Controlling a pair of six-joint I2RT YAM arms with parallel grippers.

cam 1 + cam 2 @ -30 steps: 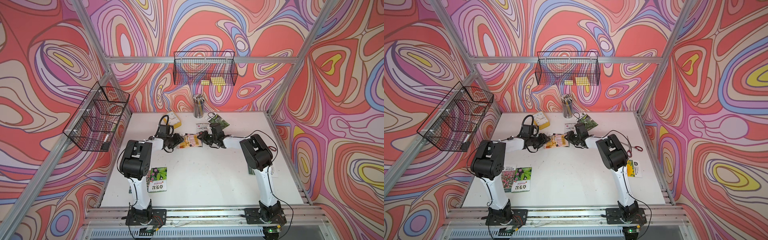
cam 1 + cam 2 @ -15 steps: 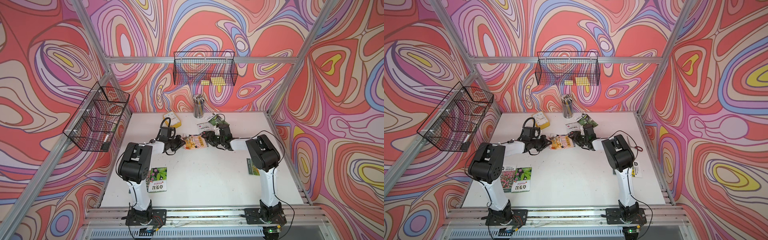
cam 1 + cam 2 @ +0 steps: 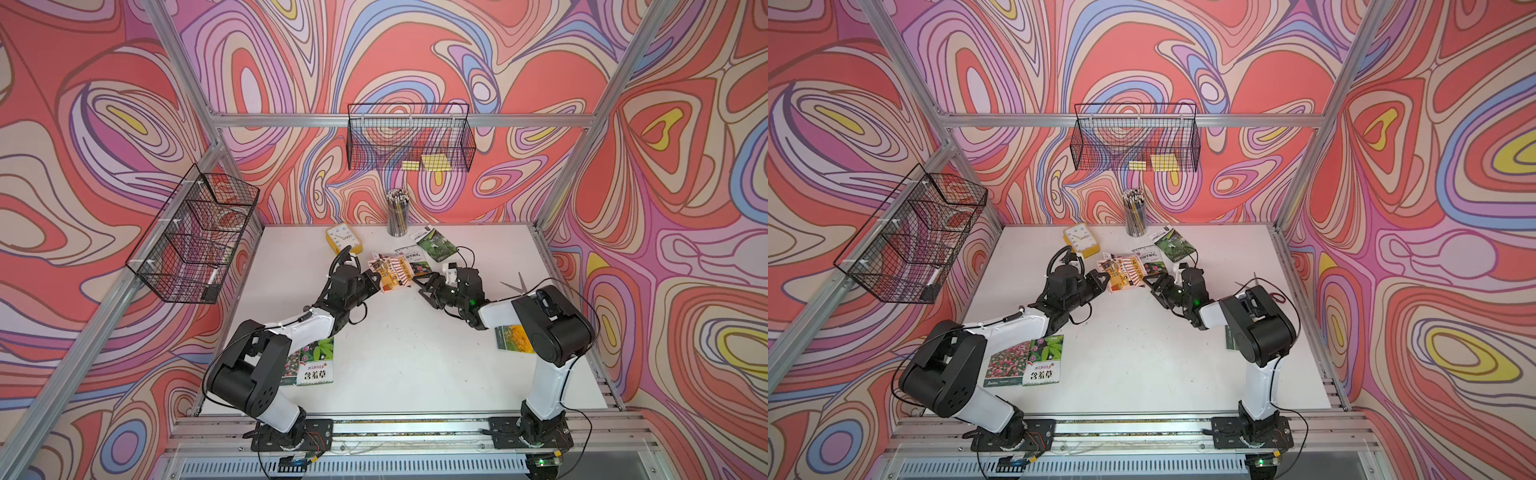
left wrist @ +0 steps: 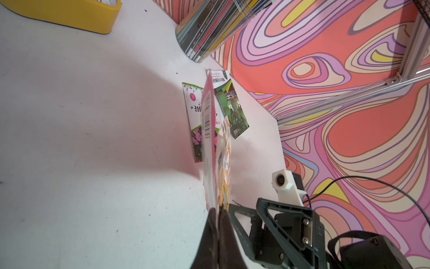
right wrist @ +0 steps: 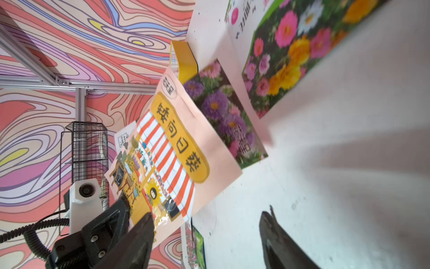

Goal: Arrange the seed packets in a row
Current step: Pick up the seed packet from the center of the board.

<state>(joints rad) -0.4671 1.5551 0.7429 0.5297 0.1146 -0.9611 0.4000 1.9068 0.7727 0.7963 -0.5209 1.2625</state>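
Observation:
My left gripper [image 3: 376, 283] [image 4: 218, 211] is shut on the lower edge of the orange shopfront seed packet [image 3: 394, 274] [image 5: 167, 149], holding it on edge above the table. A second packet with purple flowers [image 5: 223, 111] and a pink barcode back [image 4: 209, 130] lies against it and seems pinched along with it. My right gripper [image 3: 424, 286] [image 5: 208, 215] stands open just right of the shopfront packet, with nothing between its fingers. More seed packets lie flat: mixed flowers [image 3: 417, 262], dark green [image 3: 434, 243], sunflower [image 3: 513, 338], green leaves [image 3: 1046, 363], pink blooms [image 3: 1005, 365].
A yellow-rimmed clock [image 3: 343, 241] and a cup of pencils [image 3: 397, 216] stand at the back of the white table [image 3: 415, 365]. Scissors [image 3: 515, 286] lie by the right arm. Wire baskets hang on the back wall [image 3: 409, 137] and the left wall [image 3: 195, 245].
My left gripper has closed on the shopfront packet. My right gripper has opened, let go of it and drawn back a little to the right.

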